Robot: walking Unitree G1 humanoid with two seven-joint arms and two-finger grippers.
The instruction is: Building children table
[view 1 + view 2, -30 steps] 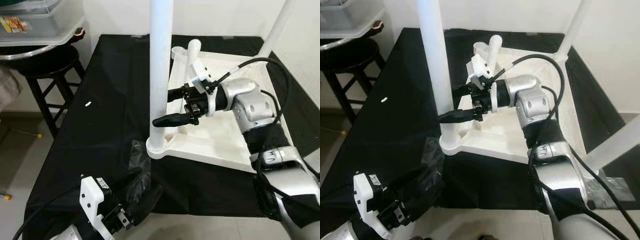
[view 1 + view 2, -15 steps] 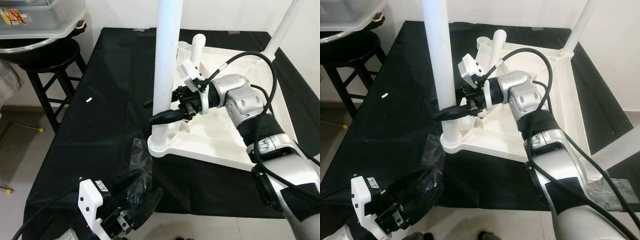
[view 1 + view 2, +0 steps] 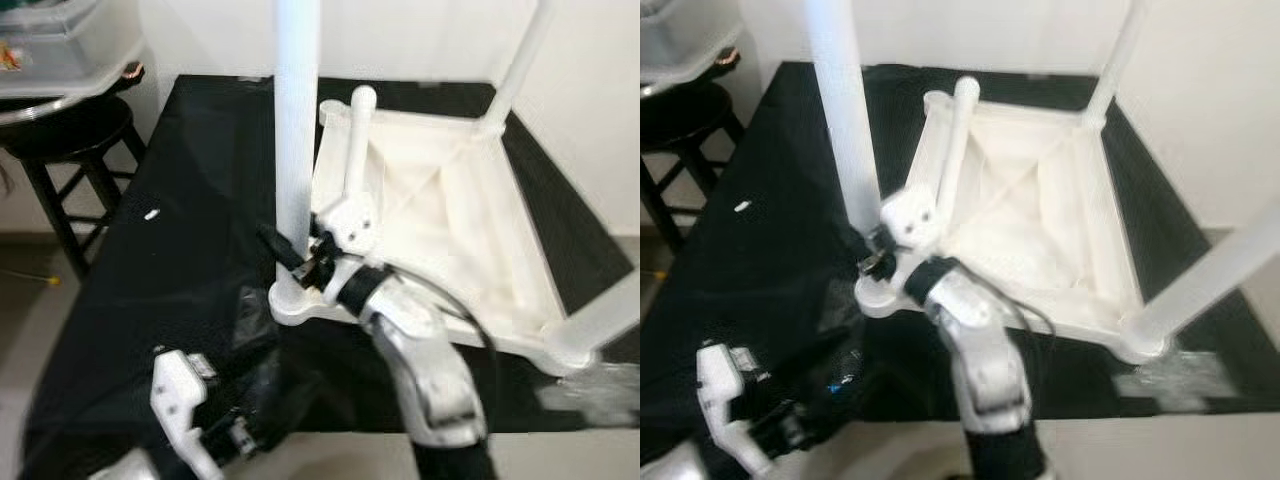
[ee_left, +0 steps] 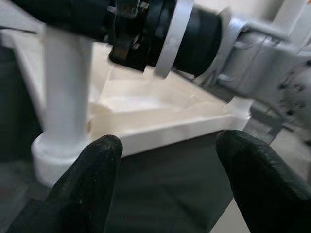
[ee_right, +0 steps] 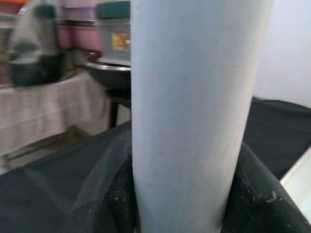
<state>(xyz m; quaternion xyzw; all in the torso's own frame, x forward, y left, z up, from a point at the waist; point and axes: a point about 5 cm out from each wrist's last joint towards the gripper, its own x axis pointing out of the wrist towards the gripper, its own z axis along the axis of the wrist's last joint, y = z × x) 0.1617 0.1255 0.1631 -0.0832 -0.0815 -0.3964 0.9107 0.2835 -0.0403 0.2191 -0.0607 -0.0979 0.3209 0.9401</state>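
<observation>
A white children's table (image 3: 440, 215) lies upside down on a black cloth (image 3: 200, 250), with its legs pointing up. My right gripper (image 3: 290, 252) is shut on the near-left leg (image 3: 297, 130) just above its round base. In the right wrist view the leg (image 5: 189, 97) sits between both black fingers (image 5: 104, 194), touching each. My left gripper (image 4: 165, 145) hangs open low at the front left, near the cloth's edge, its fingers (image 4: 92, 174) apart and empty. It faces the leg's base (image 4: 53, 155).
A black stool (image 3: 60, 135) with a clear plastic box (image 3: 60, 40) on it stands at the left. A small white bit (image 3: 151, 214) lies on the cloth. Crumpled clear plastic (image 3: 250, 300) lies by the leg's base. Tape (image 3: 590, 385) holds the cloth's right corner. A white wall is behind.
My right gripper has swung round the leg and a little lower, still with a finger on each side. The camera has shifted and the picture is blurred.
</observation>
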